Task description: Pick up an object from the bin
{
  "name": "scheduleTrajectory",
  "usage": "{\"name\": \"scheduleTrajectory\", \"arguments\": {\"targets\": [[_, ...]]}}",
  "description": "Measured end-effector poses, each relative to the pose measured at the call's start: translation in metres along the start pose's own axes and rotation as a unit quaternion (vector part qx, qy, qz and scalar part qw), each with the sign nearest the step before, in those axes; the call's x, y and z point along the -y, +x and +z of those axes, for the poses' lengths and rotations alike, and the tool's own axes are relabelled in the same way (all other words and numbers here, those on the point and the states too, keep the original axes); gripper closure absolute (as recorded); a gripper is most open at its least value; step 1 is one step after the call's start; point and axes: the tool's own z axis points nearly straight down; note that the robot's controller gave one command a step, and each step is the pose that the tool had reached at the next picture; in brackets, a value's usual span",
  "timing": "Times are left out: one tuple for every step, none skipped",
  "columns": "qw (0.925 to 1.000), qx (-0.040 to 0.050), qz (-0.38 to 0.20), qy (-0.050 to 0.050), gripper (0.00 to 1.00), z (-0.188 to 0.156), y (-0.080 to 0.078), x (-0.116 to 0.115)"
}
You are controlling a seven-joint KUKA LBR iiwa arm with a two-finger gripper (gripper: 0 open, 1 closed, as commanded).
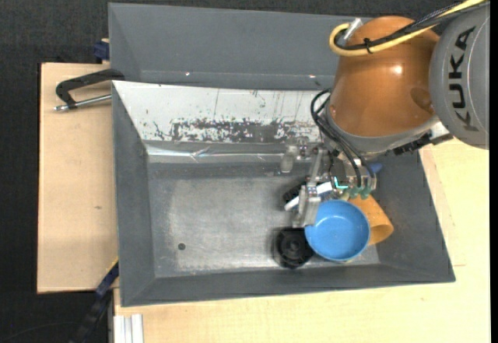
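Gripper (311, 200) low in the bin (226, 209), in the near right corner, tucked under the arm's orange cover (381, 77). It hangs right at the left rim of a blue cup (338, 232), whose open mouth faces up toward the camera. Touching that rim or just shy of it? I can't tell. Wide or narrow? Can't tell that either: the metalwork is tangled with cables (354, 178) and the cup's edge hides the gripper's lower end. Nothing is plainly gripped.

A black round piece (290, 248) sits just beside the cup on its left, apparently touching it. An orange thing (380, 223) peeks out from under the cup's right side, pressed against it. All three huddle in that one corner.

By my read this is the grasp stage: the gripper is down at the cup, and no lift has begun. The next move likely calls for straddling the cup's thin wall, one side inside and one outside, then a firm close and a straight pull upward. The round cup may roll or skid away under a glancing touch. The black piece and the bin's sloping wall leave little room to correct.
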Motion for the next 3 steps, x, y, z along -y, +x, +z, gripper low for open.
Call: {"name": "scheduleTrajectory", "arguments": {"targets": [[0.988, 0.0, -0.155, 0.0, 0.0, 0.132, 0.004, 0.01], [0.9685, 0.0055, -0.249, 0.001, 0.0, 0.11, 0.009, 0.011], [0.9686, 0.005, -0.249, 0.001, 0.0, 0.11, 0.01, 0.011]]}}
